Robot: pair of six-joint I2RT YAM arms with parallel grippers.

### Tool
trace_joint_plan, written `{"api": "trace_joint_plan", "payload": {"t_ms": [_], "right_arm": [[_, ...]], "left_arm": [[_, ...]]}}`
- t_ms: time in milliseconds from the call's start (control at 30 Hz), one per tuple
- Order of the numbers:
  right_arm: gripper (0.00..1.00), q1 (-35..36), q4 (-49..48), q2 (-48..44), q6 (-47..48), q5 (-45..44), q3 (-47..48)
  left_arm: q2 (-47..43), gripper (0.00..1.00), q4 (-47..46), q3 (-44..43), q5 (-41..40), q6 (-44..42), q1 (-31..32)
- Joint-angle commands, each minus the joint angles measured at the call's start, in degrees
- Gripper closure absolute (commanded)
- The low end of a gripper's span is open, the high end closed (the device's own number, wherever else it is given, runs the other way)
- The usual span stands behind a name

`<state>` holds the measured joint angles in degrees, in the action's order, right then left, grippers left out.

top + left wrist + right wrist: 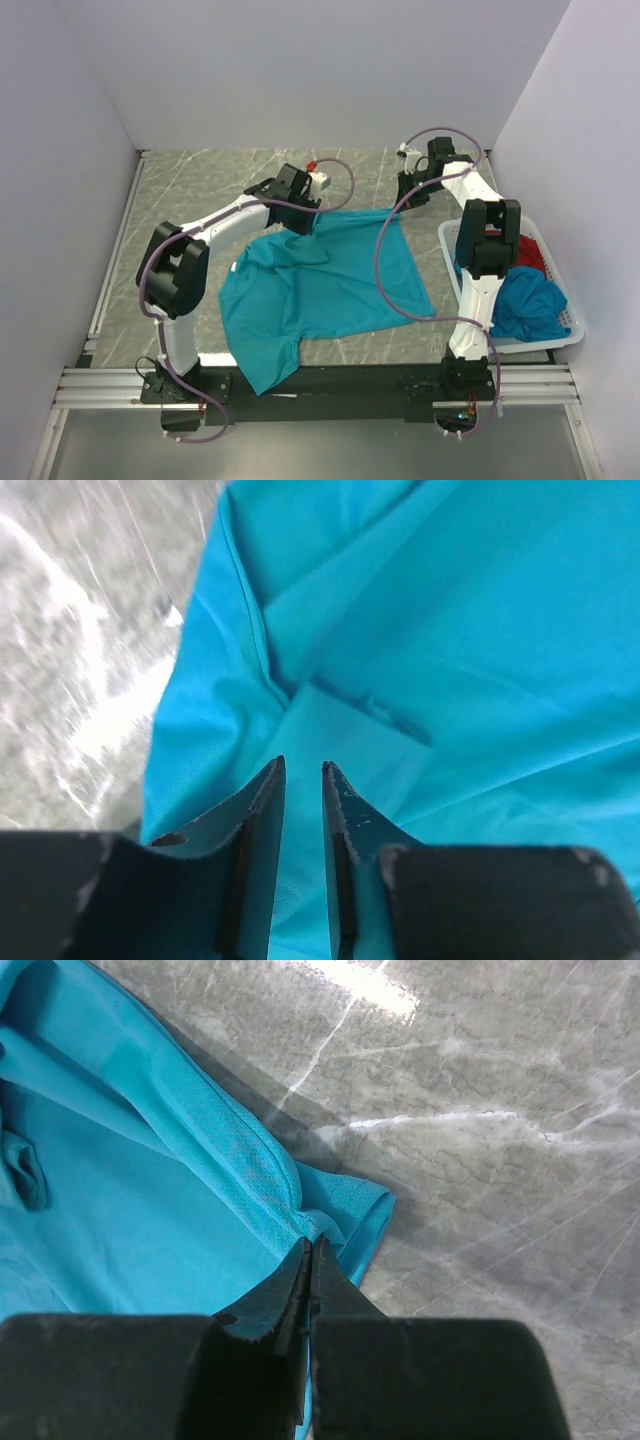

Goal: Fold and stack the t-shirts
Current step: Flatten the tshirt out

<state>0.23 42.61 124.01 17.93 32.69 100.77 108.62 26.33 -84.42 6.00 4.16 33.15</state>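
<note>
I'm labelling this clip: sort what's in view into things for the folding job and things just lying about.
For the job: teal shirt, blue shirt, red shirt, left gripper, right gripper pinching the teal shirt's edge.
Lying about: white basket, table.

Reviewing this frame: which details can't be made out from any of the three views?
- Left gripper above the teal t-shirt: the left wrist view doesn't settle how far below the fabric is; overhead, the arm covers it.
- Red t-shirt in the basket: mostly hidden by the right arm and blue t-shirt.
- Right gripper: fingertips too small overhead.
</note>
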Motion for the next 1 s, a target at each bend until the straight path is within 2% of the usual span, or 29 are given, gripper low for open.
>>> {"api": "trace_joint_plan", "payload": {"t_ms": [0,133,267,567,967], "right_arm": [[1.0,0.03,0.54,-1.57,0.79,1.15,0.04],[1.0,0.12,0.54,-1.66,0.87,1.24,0.04],[1.0,0.12,0.54,-1.57,0.96,1.33,0.13],[1.0,0.12,0.46,-1.49,0.96,1.24,-0.05],[1.0,0.03,0.72,-1.22,1.14,1.15,0.04]], "left_arm": [[0.36,0.72,-1.45,1.89,2.0,1.02,-0.1],[1.95,0.76,-1.89,1.89,2.44,1.2,-0.27],[2.56,0.65,-2.33,1.19,2.87,1.02,-0.27],[9.85,0.65,-0.49,-5.14,5.16,0.76,-0.27],[12.06,0.64,-0.31,-7.86,3.58,0.58,-0.36]]}}
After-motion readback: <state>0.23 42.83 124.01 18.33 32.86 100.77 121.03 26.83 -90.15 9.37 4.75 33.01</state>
